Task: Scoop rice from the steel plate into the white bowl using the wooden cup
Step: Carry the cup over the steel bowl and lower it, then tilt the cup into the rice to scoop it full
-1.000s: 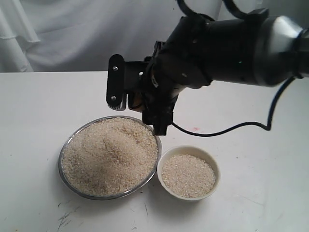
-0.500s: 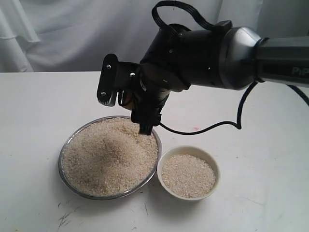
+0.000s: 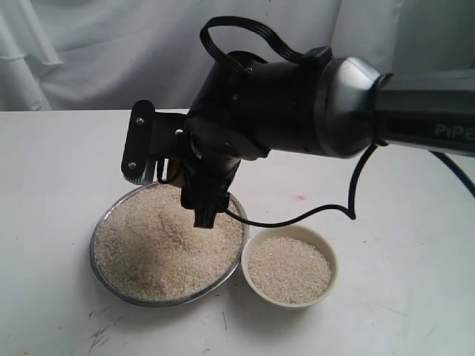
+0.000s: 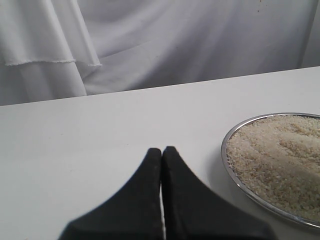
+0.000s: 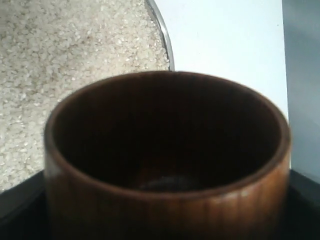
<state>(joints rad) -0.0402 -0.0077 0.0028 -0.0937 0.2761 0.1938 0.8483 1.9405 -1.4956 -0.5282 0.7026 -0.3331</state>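
Already the white bowl (image 3: 291,229) beside the steel plate (image 3: 93,252) holds some rice (image 3: 289,268), yet most sits heaped on the plate; the right claw (image 3: 172,184) grips the empty wooden cup (image 5: 165,205) over it, while the left claw (image 4: 161,156) is closed on nothing

One wide, shallow round plate of shiny steel (image 3: 95,239); one small cream-white round bowl (image 3: 332,261); one rounded cup of orange-brown wood (image 5: 165,205). Two heaps of beige rice grains (image 3: 159,248) (image 3: 289,271). Two black pincers: left pincer (image 4: 161,151), right pincer (image 3: 169,189). One white table (image 3: 59,163).
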